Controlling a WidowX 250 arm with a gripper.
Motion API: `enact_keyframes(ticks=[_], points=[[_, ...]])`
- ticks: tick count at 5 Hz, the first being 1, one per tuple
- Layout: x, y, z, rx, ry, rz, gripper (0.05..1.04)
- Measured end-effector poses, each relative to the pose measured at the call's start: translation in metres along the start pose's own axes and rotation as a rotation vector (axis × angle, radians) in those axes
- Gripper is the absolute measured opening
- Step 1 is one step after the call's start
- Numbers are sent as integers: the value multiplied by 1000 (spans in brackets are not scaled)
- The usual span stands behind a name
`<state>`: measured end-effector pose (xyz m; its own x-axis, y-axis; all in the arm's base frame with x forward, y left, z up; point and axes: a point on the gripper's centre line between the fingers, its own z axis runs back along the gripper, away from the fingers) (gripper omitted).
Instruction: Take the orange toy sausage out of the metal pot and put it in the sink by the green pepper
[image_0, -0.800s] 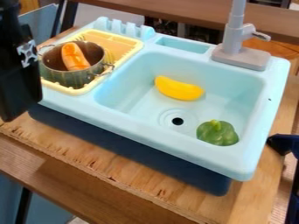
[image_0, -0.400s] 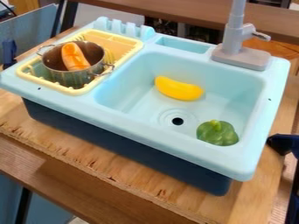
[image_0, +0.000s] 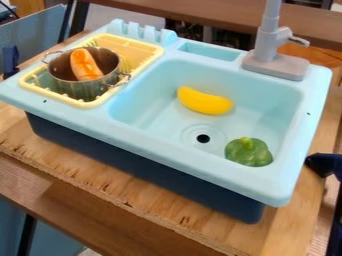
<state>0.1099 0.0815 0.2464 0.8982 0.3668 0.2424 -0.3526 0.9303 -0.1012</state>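
Camera view: one each of pot (image_0: 81, 89), orange toy (image_0: 85, 64), banana (image_0: 204, 101), pepper (image_0: 248, 152); can't tell end effector's state

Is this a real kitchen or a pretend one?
It looks like a pretend kitchen: there's a small toy sink with a grey tap, and a plastic-looking banana and green pepper inside the basin.
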Motion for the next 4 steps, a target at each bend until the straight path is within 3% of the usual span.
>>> enact_keyframes(ticks=[1,3,4], points=[[23,23,-4,55,11,30,999],[67,42,-10,63,52,-55,999],[88,38,-24,69,8,-86,999]])
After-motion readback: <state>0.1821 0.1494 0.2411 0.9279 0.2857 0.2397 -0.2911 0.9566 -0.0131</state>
